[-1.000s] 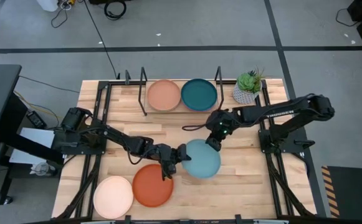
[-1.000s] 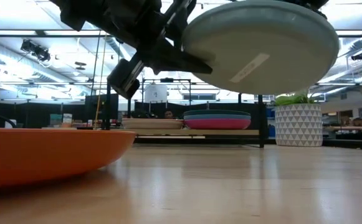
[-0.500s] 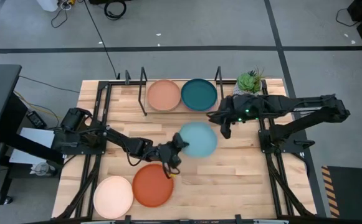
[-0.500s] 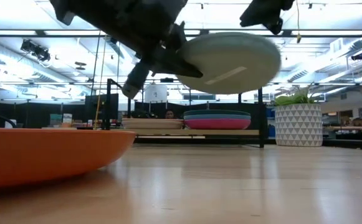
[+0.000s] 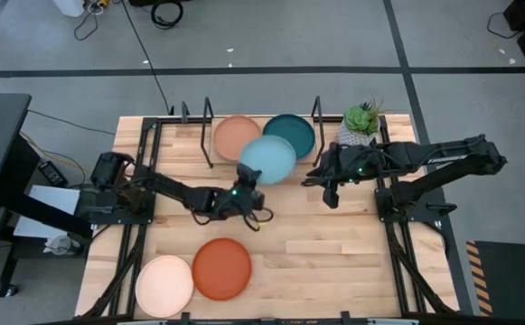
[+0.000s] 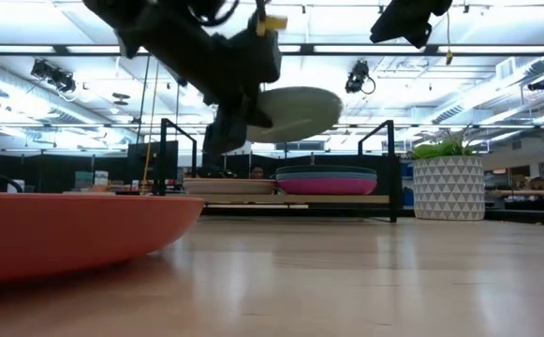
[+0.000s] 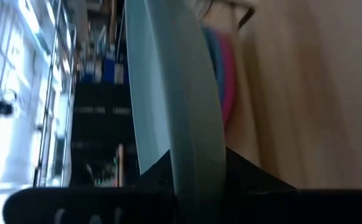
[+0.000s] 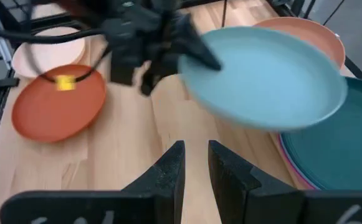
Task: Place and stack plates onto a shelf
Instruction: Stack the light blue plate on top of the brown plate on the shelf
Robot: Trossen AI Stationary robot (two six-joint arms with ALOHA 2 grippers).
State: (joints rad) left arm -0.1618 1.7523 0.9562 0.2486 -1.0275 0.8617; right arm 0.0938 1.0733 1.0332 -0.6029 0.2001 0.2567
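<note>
near edge: orange plate (image 5: 221, 268) and cream plate (image 5: 164, 285) lie on the desk (image 5: 352, 262), left corner.
carrier: left end effector (image 5: 244, 188) pinches the light teal plate (image 5: 267, 160) by its near rim.
relation: plate hangs airborne, straddling both shelf (image 5: 210, 122) stacks; the dark teal plate (image 5: 292, 135) is beyond-right.
idle: right end effector (image 5: 326, 181) is right of it, fingers slightly parted, empty.

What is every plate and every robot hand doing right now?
light teal plate: held in the air above the shelf
left gripper: shut on the light teal plate's rim
right gripper: empty, fingers slightly apart
dark teal plate: tops a stack on the shelf
orange plate: on the table
cream plate: on the table
</note>
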